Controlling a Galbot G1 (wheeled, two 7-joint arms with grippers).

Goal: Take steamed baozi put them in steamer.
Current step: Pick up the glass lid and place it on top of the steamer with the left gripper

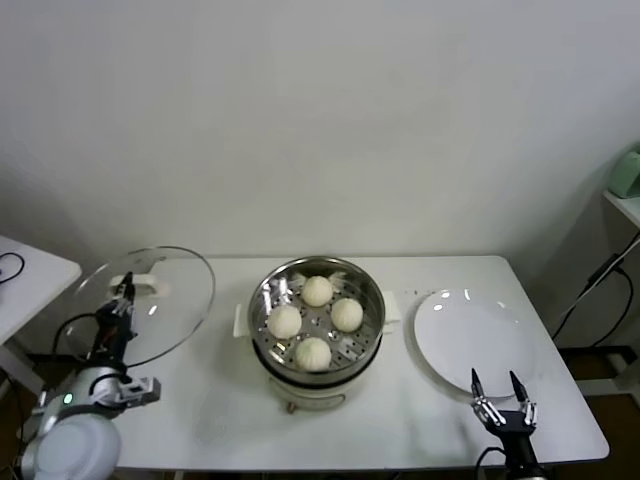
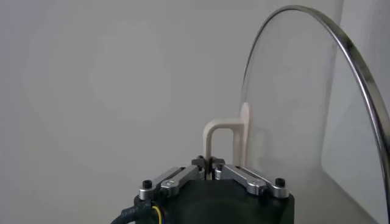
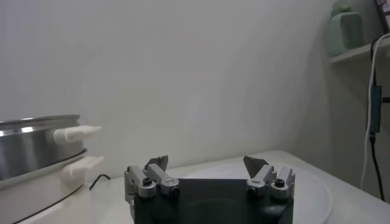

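A rectangular white table [image 1: 200, 420] is carrying the steamer and the plate. Sitting directly on it are a round shiny stainless-steel steamer [image 1: 370, 345] on a cream-white base, near the middle, and a flat round white plate [image 1: 470, 340] just beside it on the right.

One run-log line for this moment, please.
baozi: four in steamer | plate: bare | left claw: shut on lid handle | right claw: open, over plate edge

A flat round white plate [image 1: 470, 340] lies on the white rectangular table [image 1: 200, 400], near its right end. A round clear glass lid [image 1: 150, 300] with a cream handle [image 2: 226, 140] stands tilted over the left end. A pale green object [image 1: 627, 172], maybe a container, sits on a shelf at the far right.
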